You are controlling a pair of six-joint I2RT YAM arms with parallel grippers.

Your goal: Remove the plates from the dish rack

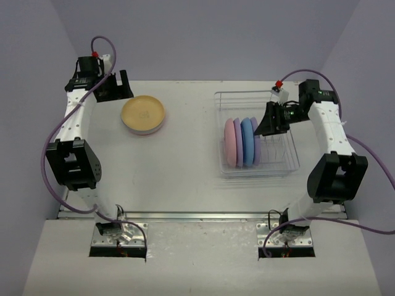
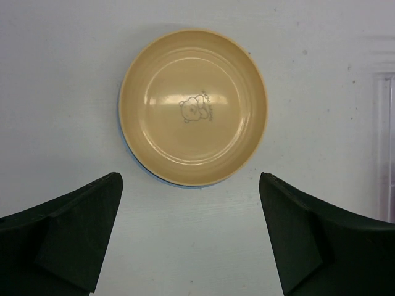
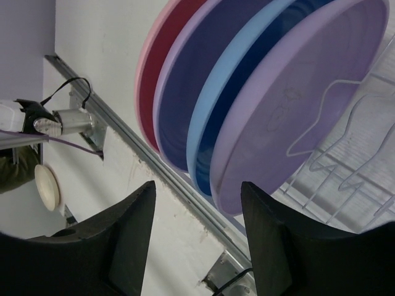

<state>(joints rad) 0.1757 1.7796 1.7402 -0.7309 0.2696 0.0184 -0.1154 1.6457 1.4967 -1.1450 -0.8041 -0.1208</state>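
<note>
**Four plates still stand in the dish rack; both sets of jaws are released.**

Your right jaws hang over the rack's right half, right at the outermost lilac plate. The fingers stand apart with bare worktop showing through the gap. That plate's rim lies just above the tip of one finger, and nothing is pinched. Leftward from it in the rack stand a blue plate, a second lilac plate and a pink plate, all on edge and packed close. Well to the left of the rack, a cream-yellow plate lies flat, face up, a small bear print at its centre. The blue rim of another plate shows under it. Your left jaws hover by this plate on its side away from the rack, spread wide and holding nothing.
</note>
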